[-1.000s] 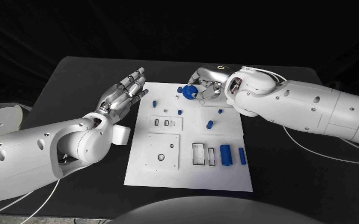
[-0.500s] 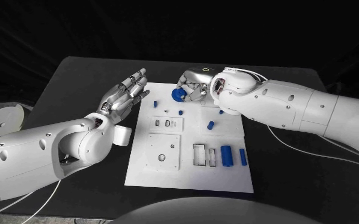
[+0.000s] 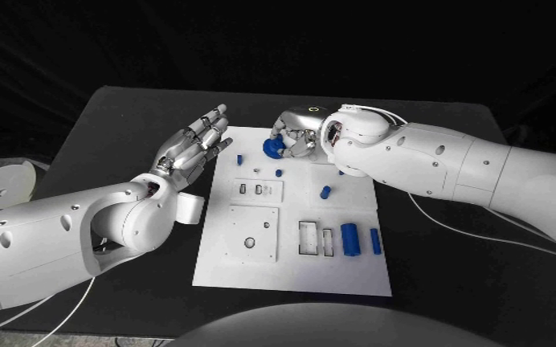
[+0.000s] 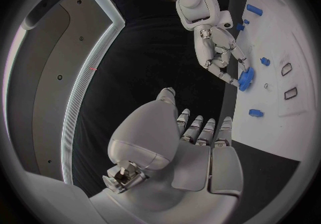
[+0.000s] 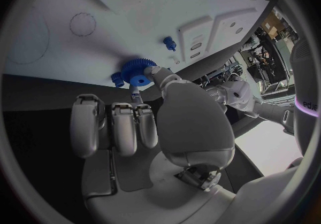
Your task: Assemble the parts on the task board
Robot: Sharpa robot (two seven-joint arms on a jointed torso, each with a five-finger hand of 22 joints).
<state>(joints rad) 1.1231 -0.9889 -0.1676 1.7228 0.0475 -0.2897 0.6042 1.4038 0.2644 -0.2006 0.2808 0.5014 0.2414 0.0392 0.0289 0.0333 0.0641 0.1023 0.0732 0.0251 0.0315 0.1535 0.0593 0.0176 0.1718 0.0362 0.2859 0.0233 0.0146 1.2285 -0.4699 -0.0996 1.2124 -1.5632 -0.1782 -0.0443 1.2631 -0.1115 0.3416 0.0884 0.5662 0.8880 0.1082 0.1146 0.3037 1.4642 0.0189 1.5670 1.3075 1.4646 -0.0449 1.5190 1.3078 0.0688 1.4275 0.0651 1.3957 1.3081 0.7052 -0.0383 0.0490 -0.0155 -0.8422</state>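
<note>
You see the white board [image 3: 290, 267] lying flat in the middle of the black table [image 3: 464, 283]. It is a smooth, matte plate, longer than wide, with rectangular cut-outs and small raised panels on it.

Your right hand [image 3: 299, 136] is over the far end of the board. It holds a blue gear [image 3: 273, 148] between the thumb and the fingertips. The gear is a round plastic wheel with fine teeth around its rim and a smooth raised hub in the middle; the right wrist view shows it well [image 5: 138, 71], just above the white surface. I cannot tell if the gear touches the board or hangs a little over it.

Your left hand [image 3: 191, 148] is beside the left edge of the board, near its far corner. It is empty, the palm is turned toward the board, and the silver fingers are stretched and apart.

Other blue pieces are on the board. Two short pegs [image 3: 240, 159] stand near the gear. A small piece [image 3: 325, 193] lies near the middle. A thick cylinder [image 3: 349, 239] and a thinner one [image 3: 374, 240] lie side by side close to the right edge, next to the long slots [image 3: 307, 238].
</note>
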